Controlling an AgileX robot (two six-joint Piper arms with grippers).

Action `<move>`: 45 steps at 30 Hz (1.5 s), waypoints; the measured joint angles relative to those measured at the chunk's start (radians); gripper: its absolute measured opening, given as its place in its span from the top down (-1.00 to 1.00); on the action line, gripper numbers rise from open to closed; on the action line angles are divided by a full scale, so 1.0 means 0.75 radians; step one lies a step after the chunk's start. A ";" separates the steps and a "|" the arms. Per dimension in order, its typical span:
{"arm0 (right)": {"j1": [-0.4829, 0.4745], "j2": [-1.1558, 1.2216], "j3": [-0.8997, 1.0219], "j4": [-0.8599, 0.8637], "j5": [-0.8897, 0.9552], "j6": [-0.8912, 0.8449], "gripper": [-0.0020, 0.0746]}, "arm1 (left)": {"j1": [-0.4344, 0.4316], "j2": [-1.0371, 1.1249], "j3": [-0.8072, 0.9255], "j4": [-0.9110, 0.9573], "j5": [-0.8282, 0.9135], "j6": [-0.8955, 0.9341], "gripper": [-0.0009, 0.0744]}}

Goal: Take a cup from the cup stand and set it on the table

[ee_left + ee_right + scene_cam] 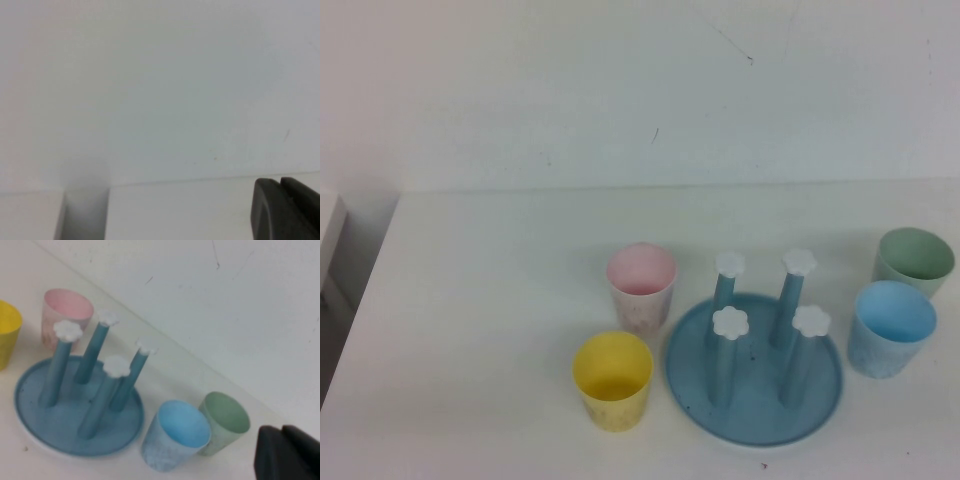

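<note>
The mint-green cup (913, 262) stands upright, mouth up, on the white table (480, 300) at the far right, just behind the light blue cup (890, 328). The blue cup stand (760, 425) sits at front centre; its four white-capped pegs are all bare. In the right wrist view the green cup (225, 421) and the stand (60, 435) show. My right gripper (282, 436) hovers to the right of the green cup, apart from it, fingers together and empty. My left gripper (280, 186) is shut and empty, facing the wall. Neither gripper shows in the high view.
A pink cup (642, 285) stands left of the stand and a yellow cup (612, 380) in front of it. The table's left edge (360, 300) drops off beside a white block. A wall stands behind the table.
</note>
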 joint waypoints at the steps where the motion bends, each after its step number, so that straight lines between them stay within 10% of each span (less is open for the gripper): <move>1: 0.000 0.000 0.004 0.000 0.010 0.000 0.95 | 0.017 -0.030 0.021 0.014 -0.004 0.000 0.98; 24: 0.000 -0.040 0.102 0.008 -0.440 0.166 0.95 | 0.055 -0.177 0.098 0.060 0.050 -0.013 0.98; 34: -0.067 -0.210 0.302 -0.425 -0.482 0.750 0.95 | 0.055 -0.179 0.098 -1.006 0.207 1.001 0.98; 45: -0.129 -0.353 0.548 -0.614 -0.441 0.951 0.95 | 0.055 -0.179 0.096 -1.126 0.598 1.136 0.98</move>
